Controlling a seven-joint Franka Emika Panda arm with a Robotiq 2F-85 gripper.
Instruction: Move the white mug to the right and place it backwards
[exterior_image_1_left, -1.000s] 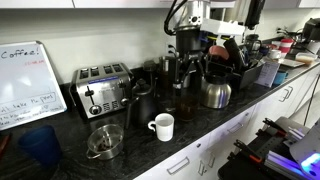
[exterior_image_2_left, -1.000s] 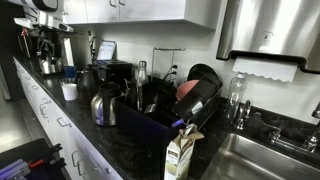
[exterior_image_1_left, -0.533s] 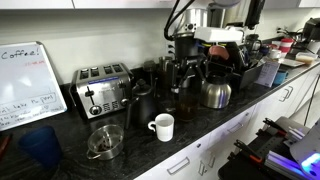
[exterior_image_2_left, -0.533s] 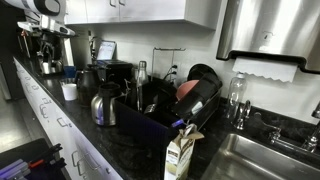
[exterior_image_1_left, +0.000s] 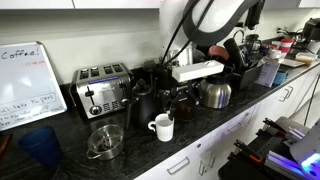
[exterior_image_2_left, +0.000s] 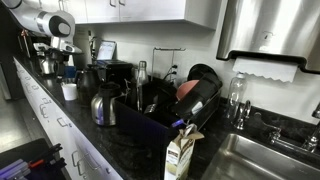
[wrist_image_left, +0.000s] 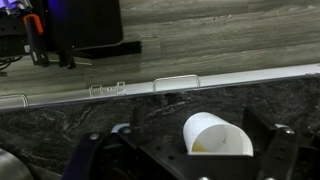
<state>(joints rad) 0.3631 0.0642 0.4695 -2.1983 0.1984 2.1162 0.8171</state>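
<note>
The white mug (exterior_image_1_left: 163, 127) stands upright on the dark counter near its front edge, its handle toward the toaster. It also shows in an exterior view (exterior_image_2_left: 69, 90) and in the wrist view (wrist_image_left: 216, 136), where a yellowish stain lies inside it. My gripper (exterior_image_1_left: 184, 102) hangs just above and behind the mug, below the white arm link. In the wrist view the gripper (wrist_image_left: 187, 142) is open, with its dark fingers on either side of the mug and not touching it.
A toaster (exterior_image_1_left: 102, 88), a black pot (exterior_image_1_left: 140, 102) and a steel kettle (exterior_image_1_left: 215, 94) stand behind the mug. A glass jar (exterior_image_1_left: 105, 142) sits beside it and a blue cup (exterior_image_1_left: 40, 148) well off to the left. A dish rack (exterior_image_2_left: 185, 105) is further along.
The arm has swung down from above the coffee maker toward the mug. The mug has not moved.
</note>
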